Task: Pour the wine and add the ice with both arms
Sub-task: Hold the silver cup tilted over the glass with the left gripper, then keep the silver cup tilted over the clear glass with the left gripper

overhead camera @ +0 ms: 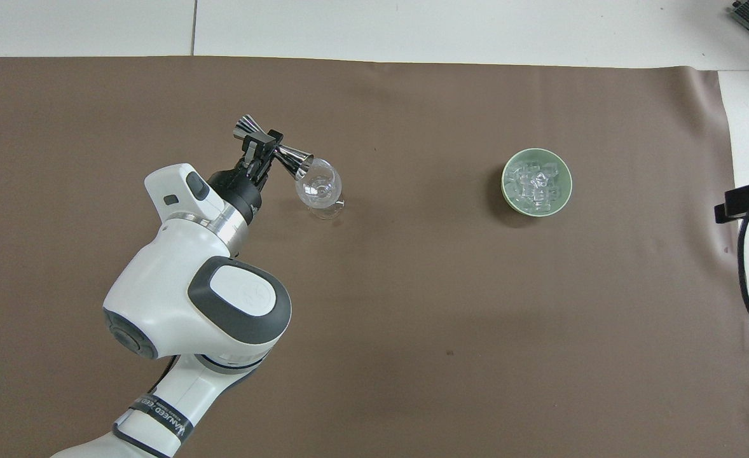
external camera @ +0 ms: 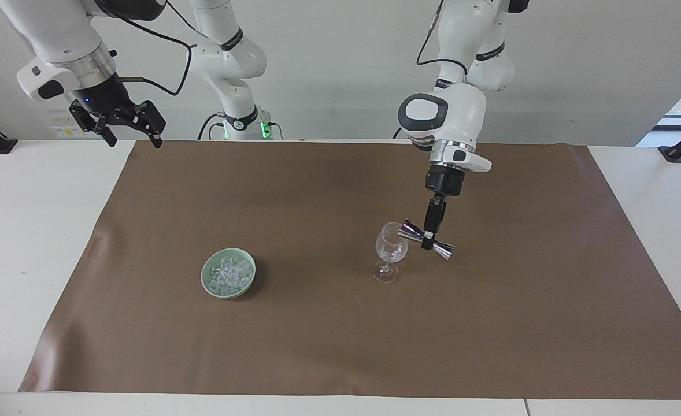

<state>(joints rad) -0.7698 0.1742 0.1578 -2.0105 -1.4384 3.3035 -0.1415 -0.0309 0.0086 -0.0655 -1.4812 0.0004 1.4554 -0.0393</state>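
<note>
Left arm [external camera: 441, 124] w/ jigger [external camera: 426, 238] is crowding the wine glass [external camera: 391, 252] rim from above. Bowl of ice [external camera: 228, 273] is standing well apart, top unobstructed; bare brown mat [external camera: 317, 196] is lying btwn them.

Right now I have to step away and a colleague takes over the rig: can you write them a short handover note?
Left gripper: shut on the metal measuring cup, tipped on its side with one end over the rim of the wine glass.
Right gripper: open, empty, waiting raised over the table's edge at the right arm's end.
Things: the glass stands upright on the brown mat; the ice sits in the green bowl, beside the glass toward the right arm's end.
Done: cup picked up and tilted for pouring.
Left: finish the pour, set the cup down, add ice to the glass. No ice visibly moved yet.
</note>
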